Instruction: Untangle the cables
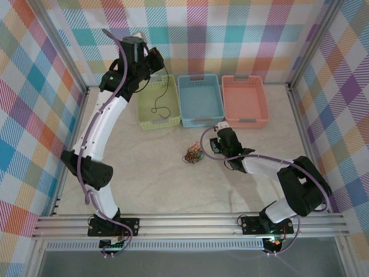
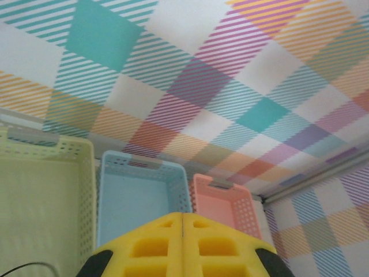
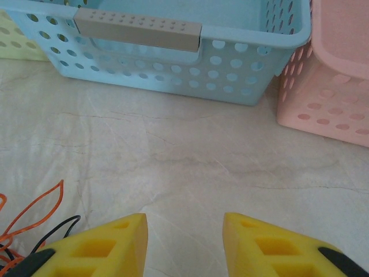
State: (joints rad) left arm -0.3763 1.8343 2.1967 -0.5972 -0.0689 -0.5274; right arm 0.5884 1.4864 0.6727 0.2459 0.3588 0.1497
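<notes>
A small tangle of red/orange, green and black cables (image 1: 192, 154) lies on the table in front of the baskets. My right gripper (image 1: 214, 145) sits low just right of it, open, with bare table between its fingers (image 3: 130, 239). Orange and black loops (image 3: 34, 222) show at the left edge of the right wrist view. My left gripper (image 1: 157, 61) is raised near the back wall with its fingers (image 2: 155, 245) shut. A thin black cable (image 1: 164, 86) hangs from it down into the green basket (image 1: 158, 124); a piece of the black cable (image 2: 23, 267) shows low left.
Three baskets stand in a row at the back: green, blue (image 1: 202, 121) and pink (image 1: 247, 121). The blue basket (image 3: 173, 69) and pink basket (image 3: 328, 104) are close ahead of my right gripper. Plaid walls enclose the table on three sides.
</notes>
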